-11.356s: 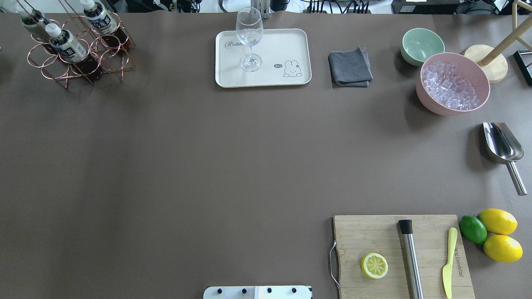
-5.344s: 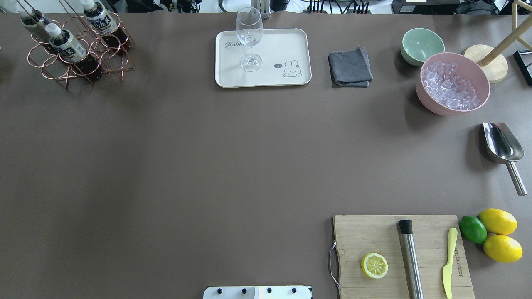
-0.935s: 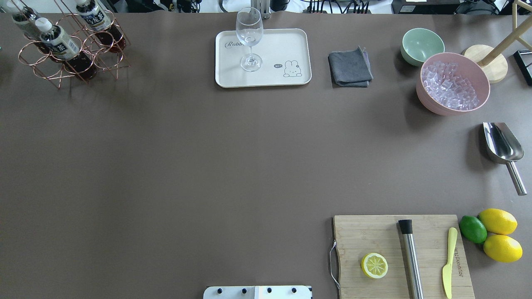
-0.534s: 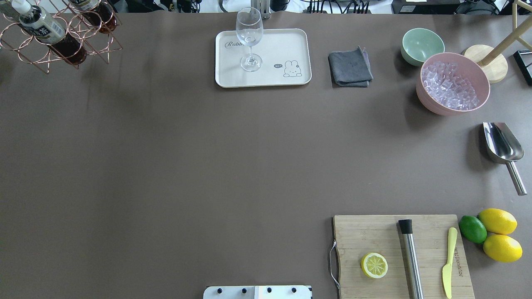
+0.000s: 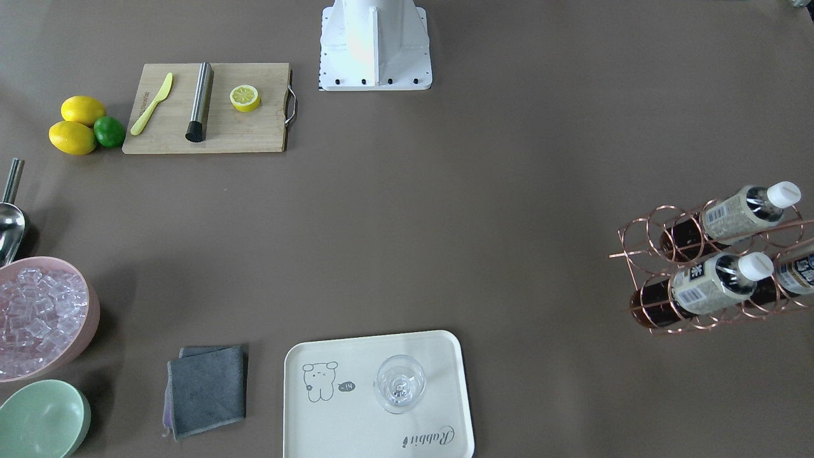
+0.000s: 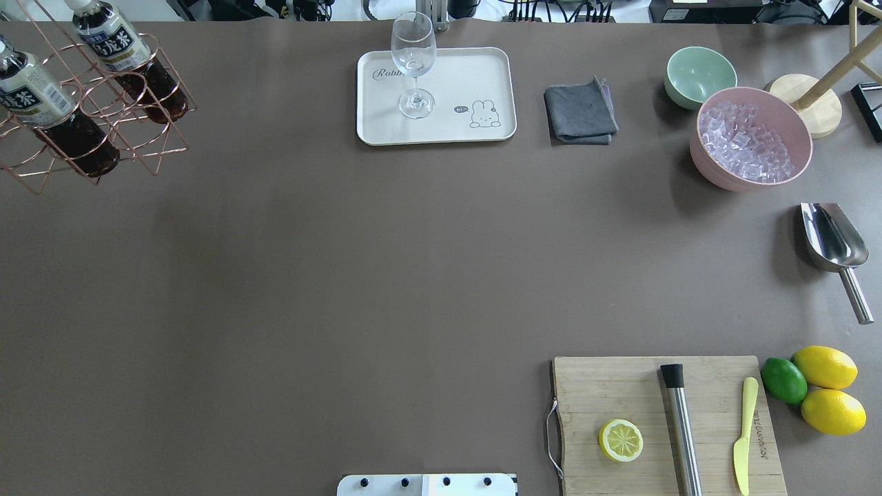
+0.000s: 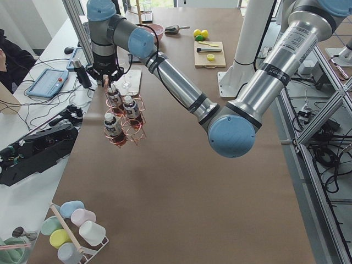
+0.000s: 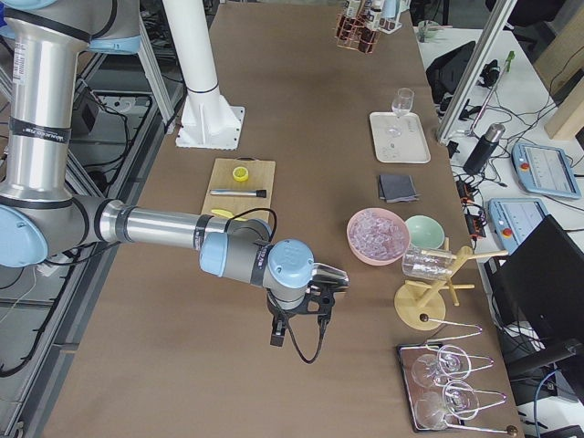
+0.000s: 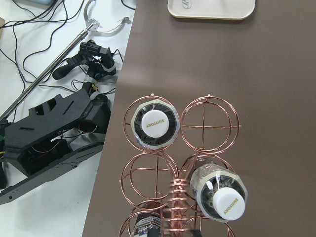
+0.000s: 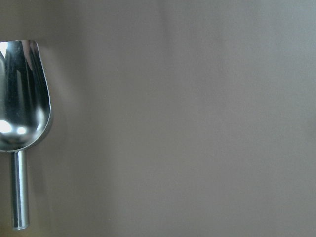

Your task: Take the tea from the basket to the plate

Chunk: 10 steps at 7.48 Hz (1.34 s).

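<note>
Apparently basket (image 9: 173,202) held by left gripper (image 7: 106,80), right gripper (image 8: 297,321) empty, one tea (image 5: 802,272) cropped

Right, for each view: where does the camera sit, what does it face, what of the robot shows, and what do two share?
Overhead exterior: behind the robot, looking down over the table; only its base shows.
Exterior front-facing: opposite side, facing the robot; base only.
Exterior left: table's end; near left arm above the basket.
Exterior right: other end; right arm near.
Left wrist-mounted: down onto the basket; no arm visible.
Right wrist-mounted: down onto the scoop; no arm visible.
Shared: overhead and front-facing both show the plate.
</note>
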Each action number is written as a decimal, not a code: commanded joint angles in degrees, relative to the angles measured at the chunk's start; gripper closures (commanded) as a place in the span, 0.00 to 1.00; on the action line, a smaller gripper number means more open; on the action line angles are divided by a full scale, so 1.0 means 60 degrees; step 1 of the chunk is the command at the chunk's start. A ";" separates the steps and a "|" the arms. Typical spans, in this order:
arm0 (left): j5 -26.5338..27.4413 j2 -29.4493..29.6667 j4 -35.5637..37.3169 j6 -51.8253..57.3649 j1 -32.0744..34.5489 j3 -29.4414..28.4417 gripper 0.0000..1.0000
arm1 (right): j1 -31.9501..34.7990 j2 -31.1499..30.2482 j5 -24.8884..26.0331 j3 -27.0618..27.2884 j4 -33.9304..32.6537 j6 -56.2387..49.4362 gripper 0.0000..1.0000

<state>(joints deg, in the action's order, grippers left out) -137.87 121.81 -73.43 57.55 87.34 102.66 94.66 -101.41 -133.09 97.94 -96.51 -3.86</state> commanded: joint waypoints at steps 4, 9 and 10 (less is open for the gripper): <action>-0.0121 -0.1451 0.0095 -0.1576 -0.0245 0.1712 1.00 | 0.0073 0.0115 -0.0245 0.0331 0.0015 -0.0074 0.00; -0.0519 0.0217 -0.0036 -0.3887 -0.3096 0.2180 1.00 | 0.0073 0.0100 -0.0362 0.1151 -0.0116 0.0014 0.00; -0.0271 0.0684 -0.0081 -0.4488 -0.3856 0.2167 1.00 | 0.0073 0.0085 -0.0507 0.1239 -0.0117 0.0014 0.00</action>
<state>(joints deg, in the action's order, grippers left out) -141.15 121.90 -73.48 36.59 71.23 114.95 95.10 -100.76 -135.16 104.06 -96.94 -3.93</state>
